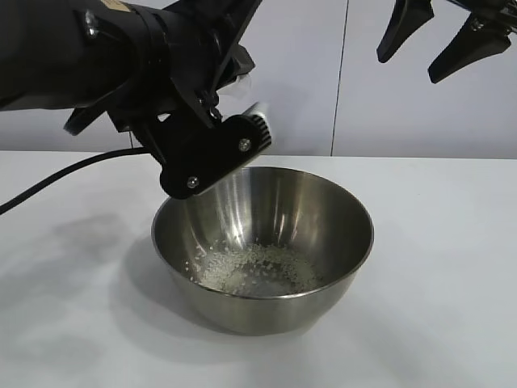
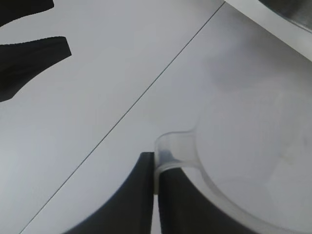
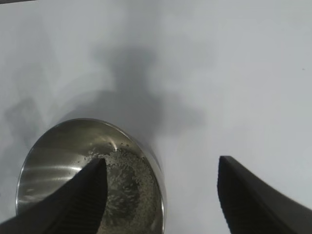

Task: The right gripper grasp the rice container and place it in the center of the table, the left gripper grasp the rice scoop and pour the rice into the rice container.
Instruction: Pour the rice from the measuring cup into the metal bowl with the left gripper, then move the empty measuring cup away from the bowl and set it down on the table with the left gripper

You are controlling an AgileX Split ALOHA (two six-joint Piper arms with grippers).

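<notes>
Left gripper [image 2: 155, 195] clamping tight on the short handle tab of the rice scoop [image 2: 243, 161], fingers pinched flat together with just the tab between them. Hanging right over the rice container's [image 1: 323, 299] rim on the left-arm side, scoop tipped so whatever's in it is dropping inside, probably why it's held so close to the lip. Rice [image 1: 254, 268] already sitting in a loose heap on the bottom of the bowl, so looking like the pour is mostly done. Scoop itself barely showing in the exterior view, hidden behind the wrist.

Right gripper [image 1: 436, 44] hovering up high toward the far right corner, jaws spread wide, gripping nothing, just staying out of the way.

Bowl resting around the middle of the table [image 1: 452, 242], plain white top, pale wall panels behind.
</notes>
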